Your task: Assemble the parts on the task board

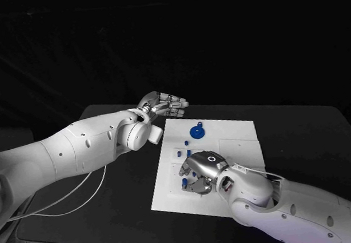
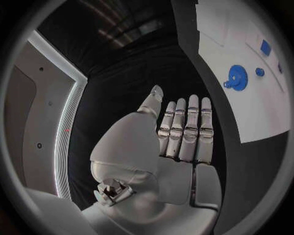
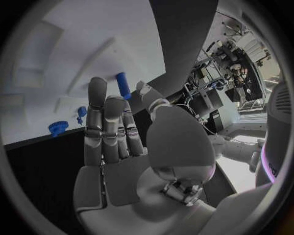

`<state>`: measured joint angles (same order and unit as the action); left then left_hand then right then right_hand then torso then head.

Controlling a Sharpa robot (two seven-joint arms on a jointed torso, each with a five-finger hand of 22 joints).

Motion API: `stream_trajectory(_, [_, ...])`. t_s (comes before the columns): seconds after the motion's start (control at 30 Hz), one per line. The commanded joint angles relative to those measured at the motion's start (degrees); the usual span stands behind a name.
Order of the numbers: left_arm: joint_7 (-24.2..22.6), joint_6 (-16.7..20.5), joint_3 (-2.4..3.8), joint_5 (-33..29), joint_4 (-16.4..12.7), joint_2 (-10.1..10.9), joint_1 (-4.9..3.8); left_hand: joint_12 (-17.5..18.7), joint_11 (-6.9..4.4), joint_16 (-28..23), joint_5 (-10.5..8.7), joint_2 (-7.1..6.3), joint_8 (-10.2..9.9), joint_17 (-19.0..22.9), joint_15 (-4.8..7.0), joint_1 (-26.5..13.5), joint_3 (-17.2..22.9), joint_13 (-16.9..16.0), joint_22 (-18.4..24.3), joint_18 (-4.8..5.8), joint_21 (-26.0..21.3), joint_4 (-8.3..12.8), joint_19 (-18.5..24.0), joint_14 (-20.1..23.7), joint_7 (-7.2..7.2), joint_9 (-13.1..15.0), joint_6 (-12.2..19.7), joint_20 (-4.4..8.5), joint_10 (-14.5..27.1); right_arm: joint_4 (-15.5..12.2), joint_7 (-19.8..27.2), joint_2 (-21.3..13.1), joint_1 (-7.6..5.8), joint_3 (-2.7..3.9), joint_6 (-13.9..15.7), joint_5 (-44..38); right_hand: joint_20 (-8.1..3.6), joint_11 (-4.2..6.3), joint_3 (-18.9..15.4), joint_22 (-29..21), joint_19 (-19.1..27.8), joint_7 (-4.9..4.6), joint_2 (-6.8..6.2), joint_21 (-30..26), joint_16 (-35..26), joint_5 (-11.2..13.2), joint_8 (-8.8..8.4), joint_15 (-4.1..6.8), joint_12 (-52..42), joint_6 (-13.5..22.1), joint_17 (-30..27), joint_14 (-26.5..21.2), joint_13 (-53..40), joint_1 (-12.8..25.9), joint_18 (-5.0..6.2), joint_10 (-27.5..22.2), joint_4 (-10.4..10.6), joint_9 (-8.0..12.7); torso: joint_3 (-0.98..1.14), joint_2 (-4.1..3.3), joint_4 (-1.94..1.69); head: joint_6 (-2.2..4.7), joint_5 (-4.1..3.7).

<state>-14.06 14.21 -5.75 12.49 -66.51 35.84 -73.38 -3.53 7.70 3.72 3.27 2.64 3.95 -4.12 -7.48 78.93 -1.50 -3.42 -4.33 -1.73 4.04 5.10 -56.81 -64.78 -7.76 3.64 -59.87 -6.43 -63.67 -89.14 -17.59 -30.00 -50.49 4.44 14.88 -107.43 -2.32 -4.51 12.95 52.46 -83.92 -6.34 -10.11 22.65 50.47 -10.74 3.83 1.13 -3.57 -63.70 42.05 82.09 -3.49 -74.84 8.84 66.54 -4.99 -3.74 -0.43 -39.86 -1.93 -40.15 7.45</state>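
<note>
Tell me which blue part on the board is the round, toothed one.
It's the blue gear near the far end of the task board, away from the right hand. The other blue parts are small pegs and blocks; only this one is a wide disc.

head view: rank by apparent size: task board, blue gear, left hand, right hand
1. task board
2. right hand and left hand: look much alike; the right sits nearer the camera, so unranked
3. blue gear

Task board: middle of table. Gear: on board's far left part. Small parts: along board's left edge, nearer.
</note>
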Motion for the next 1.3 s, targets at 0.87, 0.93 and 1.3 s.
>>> stream_trajectory(0.87, [-1.6,-1.1,0.05,-0.3,-1.3,2.3,0.71,0.1,0.09,-0.1,-0.35,0.05,0.0,0.0,0.02,-0.4,-0.3,-0.1,0.0,-0.05,0.3,0.0,0.3,0.2,-0.27,0.0,0.4,-0.17,0.6,-5.4,-1.7,-22.5,-0.03,11.94,-7.7,35.6,-4.37,6.4,-5.0,8.0,-2.2,3.13,4.2,14.3,9.9,4.1,-0.18,4.28,-57.7,-4.4,14.0,0.6,-59.0,2.7,-3.75,7.6,11.1,-2.7,0.43,0.58,1.21,1.3,-3.49])
stream_trajectory(0.93, [-1.9,-1.3,0.06,-0.4,-1.7,2.8,0.9,0.1,0.12,-0.1,-0.36,0.08,0.0,0.0,0.0,-0.7,-0.4,-0.1,0.0,-0.1,0.3,-0.2,0.2,0.2,-0.28,0.0,0.5,-0.15,0.7,-4.9,-3.6,-23.6,0.02,12.04,-10.0,36.5,-4.42,6.5,-4.4,8.9,-2.3,3.33,5.56,15.3,11.0,7.4,-0.13,4.35,-60.1,-4.8,15.4,0.7,-62.1,4.4,-3.74,8.9,12.3,-3.3,0.53,0.67,1.45,1.26,-3.48])
stream_trajectory(1.3, [-3.1,-1.7,0.06,-1.0,-3.0,4.5,1.19,0.1,0.18,-0.1,-0.42,-0.24,0.0,0.0,-0.04,-2.0,-1.0,-0.1,0.1,-0.14,0.3,-0.8,0.2,0.2,-0.33,0.0,0.6,-0.22,0.8,-3.9,-18.8,-26.5,0.82,12.2,-23.3,39.8,-4.28,6.23,-3.3,11.5,-2.3,3.03,5.74,15.4,11.6,6.0,-0.26,4.14,-59.1,-2.8,18.1,0.9,-67.8,7.8,-3.68,9.8,11.4,-7.1,0.56,1.08,1.82,0.34,-4.07])
